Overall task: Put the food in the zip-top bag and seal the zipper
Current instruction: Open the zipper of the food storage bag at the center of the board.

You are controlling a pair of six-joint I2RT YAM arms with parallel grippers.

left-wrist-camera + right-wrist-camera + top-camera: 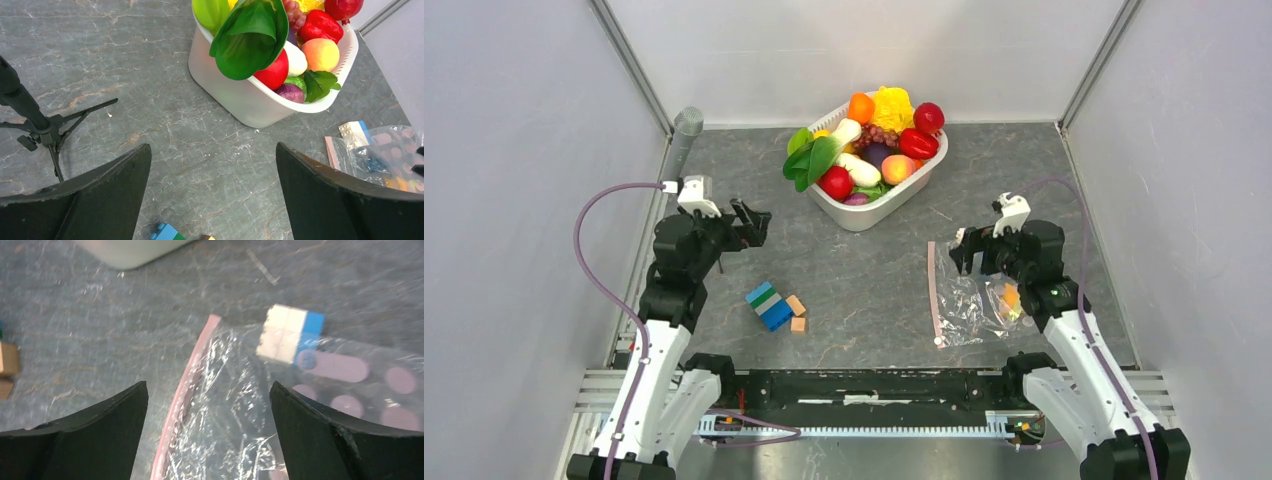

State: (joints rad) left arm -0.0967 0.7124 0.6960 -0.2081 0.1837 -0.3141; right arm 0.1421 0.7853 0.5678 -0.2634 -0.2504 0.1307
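The food [874, 150] is a heap of toy fruits and vegetables in a white basket [864, 214] at the back; it also shows in the left wrist view [275, 70]. The zip-top bag [972, 300] lies flat on the right, its pink zipper [934, 295] on its left edge. A small orange piece [1010, 297] shows in the bag by the right arm. My left gripper [754, 222] is open and empty, left of the basket. My right gripper [964, 250] is open and empty well above the bag, to the right of the zipper [187, 390].
Blue, green and tan building blocks [774, 305] lie on the table between the arms. A grey microphone [687, 125] stands at the back left, its black stand [40, 130] in the left wrist view. White walls enclose the table on three sides.
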